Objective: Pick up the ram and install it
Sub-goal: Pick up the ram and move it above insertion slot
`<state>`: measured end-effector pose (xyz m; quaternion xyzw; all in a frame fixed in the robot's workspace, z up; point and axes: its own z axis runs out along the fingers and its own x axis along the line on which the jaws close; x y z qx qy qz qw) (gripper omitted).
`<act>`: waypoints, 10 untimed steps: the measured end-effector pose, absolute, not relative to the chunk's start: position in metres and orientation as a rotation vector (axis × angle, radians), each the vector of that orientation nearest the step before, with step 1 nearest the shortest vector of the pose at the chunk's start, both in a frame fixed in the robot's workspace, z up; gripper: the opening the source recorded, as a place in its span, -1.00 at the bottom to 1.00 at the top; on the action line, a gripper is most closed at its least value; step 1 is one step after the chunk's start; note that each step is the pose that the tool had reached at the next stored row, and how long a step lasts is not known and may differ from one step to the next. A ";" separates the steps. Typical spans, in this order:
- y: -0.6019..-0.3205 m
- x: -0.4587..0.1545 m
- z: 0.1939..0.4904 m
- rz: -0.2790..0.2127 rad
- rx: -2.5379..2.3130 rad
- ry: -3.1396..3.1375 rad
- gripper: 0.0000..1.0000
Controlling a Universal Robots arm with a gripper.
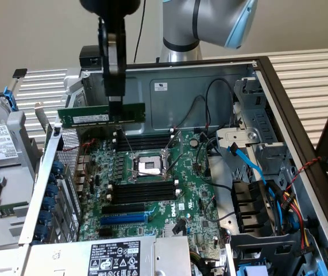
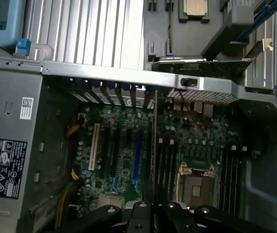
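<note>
End effector [image 1: 115,103] pinches the ram [image 1: 86,117] on edge, long axis level (above the motherboard [image 1: 198,198]).

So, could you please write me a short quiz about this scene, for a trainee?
1. True or false: the pincer holds the ram above the open case.
2. The ram is: A) already plugged in; B) held in the air; C) lying flat.
3. What colour is the flat cable at the exterior view's right?
Key: 1 true; 2 B; 3 blue.
</note>
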<state>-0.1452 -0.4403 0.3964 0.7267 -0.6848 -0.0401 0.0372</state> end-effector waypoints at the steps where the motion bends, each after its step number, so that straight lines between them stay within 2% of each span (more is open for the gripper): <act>1: -0.440 -0.141 0.396 -0.123 2.230 -2.102 -0.72; 10: -0.426 -0.121 0.393 -0.124 2.230 -2.102 -0.72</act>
